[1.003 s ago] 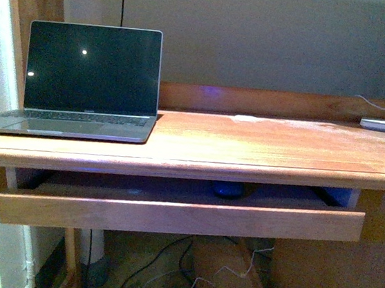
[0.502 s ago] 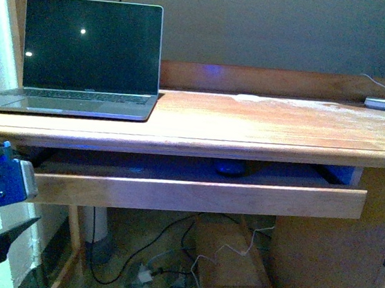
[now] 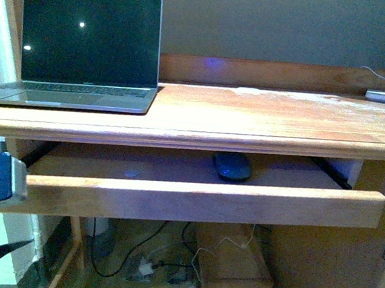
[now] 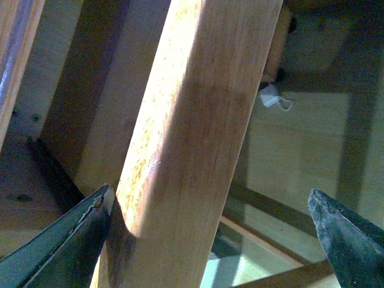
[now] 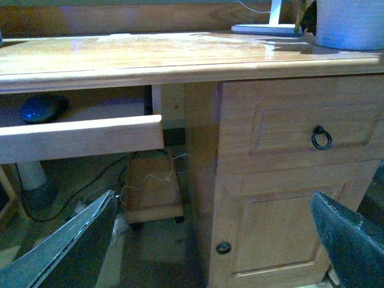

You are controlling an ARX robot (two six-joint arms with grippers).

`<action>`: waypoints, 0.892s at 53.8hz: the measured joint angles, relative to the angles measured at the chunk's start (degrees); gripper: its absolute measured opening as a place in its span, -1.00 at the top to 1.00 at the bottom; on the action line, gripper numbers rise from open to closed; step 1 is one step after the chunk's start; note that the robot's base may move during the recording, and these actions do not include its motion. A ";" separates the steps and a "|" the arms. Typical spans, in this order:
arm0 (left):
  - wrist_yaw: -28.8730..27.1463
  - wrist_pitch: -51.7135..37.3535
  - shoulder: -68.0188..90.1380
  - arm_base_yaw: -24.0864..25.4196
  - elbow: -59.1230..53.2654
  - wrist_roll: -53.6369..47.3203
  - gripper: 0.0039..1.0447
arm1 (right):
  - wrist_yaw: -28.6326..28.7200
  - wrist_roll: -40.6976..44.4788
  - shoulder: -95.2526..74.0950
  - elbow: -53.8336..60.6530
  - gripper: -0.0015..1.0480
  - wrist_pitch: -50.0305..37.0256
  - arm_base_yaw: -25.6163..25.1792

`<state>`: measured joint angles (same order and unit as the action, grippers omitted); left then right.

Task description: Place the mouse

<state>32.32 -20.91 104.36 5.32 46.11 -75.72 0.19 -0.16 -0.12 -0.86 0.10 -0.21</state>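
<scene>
On the desk (image 3: 265,117), a laptop (image 3: 86,41) sits at the left end. Under the desk, a mouse (image 3: 232,166) lies in the drawer (image 3: 200,200).

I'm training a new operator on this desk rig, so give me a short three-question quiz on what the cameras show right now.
1. Where does the mouse lie?
2. True or false: the right end effector is shut on the mouse.
3. The left end effector has its fingers either side of: A) the drawer front; B) the laptop; C) the lamp base.
Key: 1. Inside the pulled-out drawer. 2. False; it is open and holds nothing. 3. A.
</scene>
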 joint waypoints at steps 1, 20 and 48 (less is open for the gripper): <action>0.50 0.52 -0.63 0.02 -0.48 0.39 -0.86 | 0.00 0.00 0.00 0.00 -0.86 0.00 0.00; 6.67 7.58 -25.68 -2.99 -17.97 33.68 -0.86 | 0.00 0.00 0.00 0.00 -0.86 0.00 0.00; -37.24 -8.57 -56.98 -10.69 -28.33 76.96 -0.16 | -0.02 0.00 0.02 0.00 -0.86 0.00 0.00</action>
<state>-4.93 -29.47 47.37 -5.37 17.78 1.23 0.16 -0.16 -0.10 -0.86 0.10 -0.21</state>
